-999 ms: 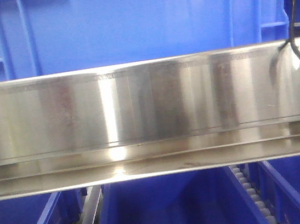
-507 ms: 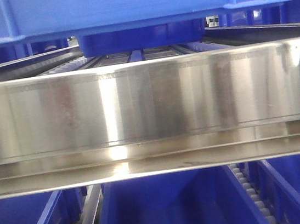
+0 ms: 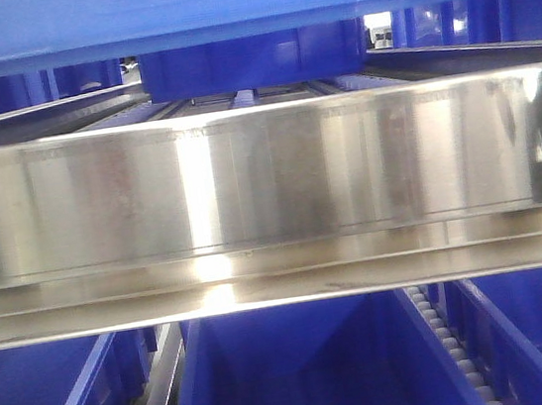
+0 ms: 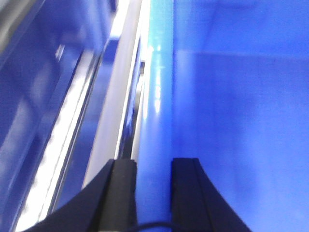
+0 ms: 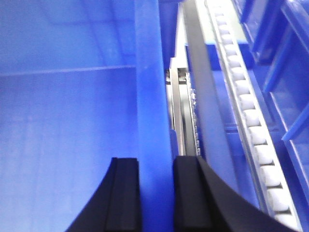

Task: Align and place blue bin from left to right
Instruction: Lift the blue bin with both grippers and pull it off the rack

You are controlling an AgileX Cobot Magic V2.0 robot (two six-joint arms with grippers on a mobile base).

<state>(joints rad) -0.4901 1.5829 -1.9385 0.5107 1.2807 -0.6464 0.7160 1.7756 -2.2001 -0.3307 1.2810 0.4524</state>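
The blue bin (image 3: 225,4) hangs above the shelf, and the front view shows only its underside along the top edge. In the left wrist view my left gripper (image 4: 153,166) is shut on the bin's left rim (image 4: 157,96), one black finger on each side, with the bin's inside (image 4: 241,121) to the right. In the right wrist view my right gripper (image 5: 155,164) is shut on the right wall's rim (image 5: 147,72), with the bin's inside (image 5: 63,121) to the left. Neither gripper shows in the front view.
A wide steel rail (image 3: 268,183) crosses the front of the shelf. Behind it stands another blue container (image 3: 252,60) between shelf rails. Below are more blue bins (image 3: 294,379) and a roller track (image 3: 455,348). Another roller track (image 5: 246,106) runs right of the held bin.
The blue bin has risen: a second ago its front wall filled the upper front view, now only its underside shows at the top and the shelf behind is uncovered.
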